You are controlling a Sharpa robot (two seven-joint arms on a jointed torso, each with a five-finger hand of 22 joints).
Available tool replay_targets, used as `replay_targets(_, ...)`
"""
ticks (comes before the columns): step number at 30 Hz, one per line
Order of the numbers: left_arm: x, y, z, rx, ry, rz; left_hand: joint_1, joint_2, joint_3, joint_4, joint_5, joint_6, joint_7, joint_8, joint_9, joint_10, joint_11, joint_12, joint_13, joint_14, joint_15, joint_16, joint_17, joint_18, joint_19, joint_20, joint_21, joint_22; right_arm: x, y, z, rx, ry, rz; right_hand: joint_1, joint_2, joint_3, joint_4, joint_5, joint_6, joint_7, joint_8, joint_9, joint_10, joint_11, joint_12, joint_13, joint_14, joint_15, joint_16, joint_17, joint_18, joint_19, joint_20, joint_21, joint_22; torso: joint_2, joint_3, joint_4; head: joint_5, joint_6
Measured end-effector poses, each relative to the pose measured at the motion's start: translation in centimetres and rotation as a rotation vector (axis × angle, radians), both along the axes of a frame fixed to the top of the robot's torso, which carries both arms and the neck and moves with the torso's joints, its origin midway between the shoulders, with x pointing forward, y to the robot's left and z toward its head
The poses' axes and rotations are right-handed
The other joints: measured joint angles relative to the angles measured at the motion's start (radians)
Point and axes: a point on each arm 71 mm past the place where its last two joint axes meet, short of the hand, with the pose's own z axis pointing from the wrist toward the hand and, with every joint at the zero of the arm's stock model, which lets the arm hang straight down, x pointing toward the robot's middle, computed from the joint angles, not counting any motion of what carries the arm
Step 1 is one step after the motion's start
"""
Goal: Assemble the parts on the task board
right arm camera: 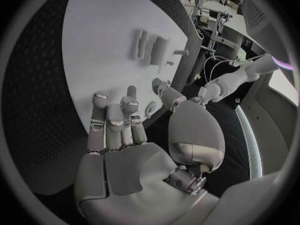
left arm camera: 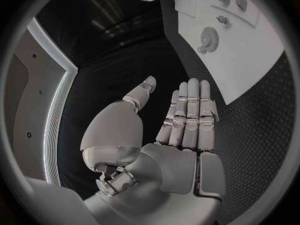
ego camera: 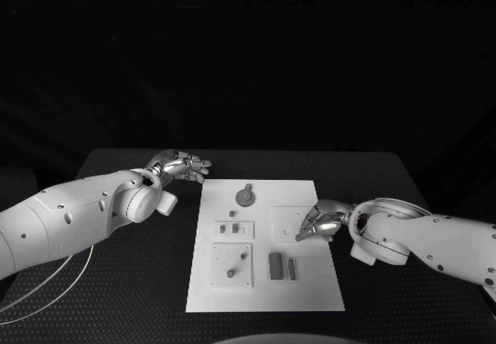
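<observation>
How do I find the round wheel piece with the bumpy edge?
Find the white board in the middle of the black table. Go to the end farthest from the robot. The gear lies there, near the left robot hand. It is the only round part; the others are small blocks and pegs.

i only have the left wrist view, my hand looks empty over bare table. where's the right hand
Observer: The right hand is over the task board, at its right edge, near the raised square plate.
Operator: is it holding a part
Observer: No. In the right wrist view its fingers are spread, with nothing in the palm.
Operator: any loose parts near the robot's end of the board
Observer: Yes, two dark upright bars sit side by side there, right of a square plate.
Operator: where's my left hand relative to the board
Observer: The left hand is off the board, beyond its far left corner.
</observation>
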Motion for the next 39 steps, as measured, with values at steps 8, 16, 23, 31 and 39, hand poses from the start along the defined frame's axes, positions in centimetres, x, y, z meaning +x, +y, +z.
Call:
replay_targets(8,0.6,0.4,0.0,-0.008,-0.008,0.024,-0.004,0.004,0.0,0.0,0.0,0.004,-0.004,0.008,0.0,0.004,-0.004,0.0,0.0,-0.007,0.007,-0.018,0.001,0.0,-0.015,0.003,0.0,-0.004,6.0,-1.7,2.4,0.174,-0.136,-0.086,0.038,0.077,-0.015,-0.076,0.0,-0.031,0.021,0.0,0.008,-0.04,0.004,-0.019,-0.013,-0.045,0.005,-0.037,-0.013,0.001,-0.043,0.023,-0.029,0.0,-0.026,-0.0051,-0.011,0.001,0.051)
replay_targets(16,2.0,0.2,-0.1,-0.018,-0.028,0.055,-0.009,0.019,0.005,-0.005,0.0,0.004,-0.004,0.008,-0.004,-0.019,0.007,0.0,-0.014,-0.075,0.041,-0.1,-0.021,0.0,-0.075,0.031,0.0,-0.031,11.4,-1.6,2.9,0.372,-0.21,-0.195,0.055,0.143,0.024,-0.1,0.0,-0.094,0.066,-0.007,0.008,-0.172,0.041,-0.337,-0.277,-0.229,0.061,-0.358,-0.184,-0.033,-0.262,0.099,-0.241,-0.086,-0.065,-0.0128,-0.0224,0.002,0.127)
replay_targets(23,3.4,0.8,-0.2,-0.032,-0.046,0.095,-0.016,0.026,0.008,-0.013,0.0,-0.029,-0.014,-0.003,-0.012,-0.116,0.022,-0.005,-0.058,-0.183,0.076,-0.196,-0.061,0.0,-0.187,0.068,0.0,-0.085,13.7,-3.9,2.5,0.504,-0.259,-0.323,0.058,0.179,0.043,-0.098,0.001,-0.177,0.083,-0.026,-0.003,-0.213,0.113,-0.679,-0.598,-0.329,0.198,-0.789,-0.403,-0.074,-0.434,0.158,-0.432,-0.186,-0.088,-0.0134,-0.0284,0.01,0.212)
replay_targets(31,4.2,1.6,-0.2,-0.053,-0.057,0.121,-0.024,0.035,0.013,-0.024,0.0,-0.05,-0.014,-0.008,-0.014,-0.157,0.025,-0.005,-0.097,-0.226,0.091,-0.243,-0.087,0.0,-0.218,0.082,0.0,-0.142,13.3,-2.4,1.6,0.619,-0.23,-0.308,0.049,0.189,0.004,-0.093,0.001,-0.217,0.085,-0.027,-0.019,-0.214,0.143,-0.858,-0.808,-0.374,0.243,-0.997,-0.499,-0.119,-0.584,0.201,-0.608,-0.279,-0.11,-0.0072,-0.0341,0.031,0.259)
replay_targets(39,4.1,1.8,-0.3,-0.064,-0.054,0.119,-0.439,0.071,-0.183,0.083,-0.024,-0.389,-0.091,-0.125,-0.217,-0.518,-0.039,-0.03,-0.19,-0.563,0.029,-0.376,-0.33,0.0,-0.532,0.064,-0.029,-0.519,13.1,-2.5,1.2,0.638,-0.22,-0.312,-0.351,0.22,-0.282,0.023,-0.023,-0.55,0.011,-0.118,-0.255,-0.589,0.079,-0.972,-0.993,-0.683,0.183,-1.236,-0.674,-0.181,-0.769,0.123,-0.779,-0.575,-0.114,0.0002,-0.0386,0.038,0.26)
